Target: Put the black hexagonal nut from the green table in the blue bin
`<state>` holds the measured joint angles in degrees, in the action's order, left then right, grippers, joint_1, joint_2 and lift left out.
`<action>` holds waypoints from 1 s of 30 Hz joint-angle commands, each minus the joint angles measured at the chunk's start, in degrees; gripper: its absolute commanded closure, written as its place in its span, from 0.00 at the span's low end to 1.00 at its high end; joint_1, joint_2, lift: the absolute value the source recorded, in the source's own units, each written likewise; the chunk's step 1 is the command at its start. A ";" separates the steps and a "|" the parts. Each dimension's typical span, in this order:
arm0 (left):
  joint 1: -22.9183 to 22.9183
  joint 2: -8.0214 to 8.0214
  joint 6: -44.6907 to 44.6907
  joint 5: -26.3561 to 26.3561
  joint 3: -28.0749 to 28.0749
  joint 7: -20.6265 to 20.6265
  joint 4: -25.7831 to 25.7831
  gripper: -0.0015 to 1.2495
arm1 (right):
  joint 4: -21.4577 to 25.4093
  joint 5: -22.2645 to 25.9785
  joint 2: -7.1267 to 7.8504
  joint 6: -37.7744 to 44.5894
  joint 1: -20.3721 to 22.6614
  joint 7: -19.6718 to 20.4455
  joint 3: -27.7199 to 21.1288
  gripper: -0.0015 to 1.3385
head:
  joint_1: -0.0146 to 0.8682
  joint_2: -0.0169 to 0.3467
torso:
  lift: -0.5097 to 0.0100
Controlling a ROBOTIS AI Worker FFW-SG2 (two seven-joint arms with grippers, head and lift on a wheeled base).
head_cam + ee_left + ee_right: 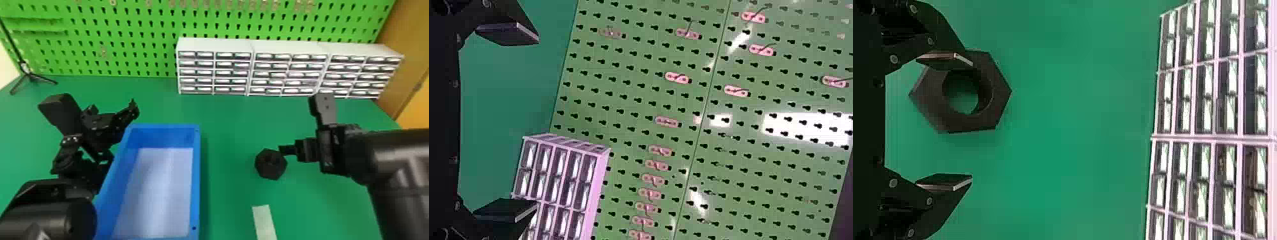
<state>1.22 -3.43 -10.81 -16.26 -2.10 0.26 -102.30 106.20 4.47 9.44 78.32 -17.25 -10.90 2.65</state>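
Black hexagonal nut [270,170] on green table [233,127], open right end effector [284,150] nearby

Between the blue bin [196,178] and the black nut [271,172], a bare strip of worktop [228,159] left room to pass, up to the bin's raised right wall. The bin lay open from above. The left tool [123,134] crowded its far left corner; drawers [229,72] and pegboard [134,62] blocked the back.
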 commanded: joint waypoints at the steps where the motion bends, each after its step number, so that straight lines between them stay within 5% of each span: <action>1: 0.10 0.00 0.00 0.00 0.17 0.00 0.17 0.10 | -3.54 0.62 -0.04 -1.68 -1.74 0.00 1.74 0.34 | 0.80 0.07 | 0.79; 14: 0.19 0.00 0.00 0.00 0.34 0.00 0.35 0.10 | -12.94 3.44 0.76 -6.69 -5.08 -0.09 5.78 0.34 | 0.80 0.07 | 0.79; 30: 0.19 0.00 0.00 0.00 0.43 0.00 0.44 0.10 | -17.34 2.29 1.11 -8.71 -6.75 -3.17 9.04 0.34 | 0.80 0.07 | 0.79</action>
<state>1.41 -3.43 -10.81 -16.26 -1.67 0.26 -101.87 89.62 7.69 10.62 69.95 -23.67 -13.35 11.12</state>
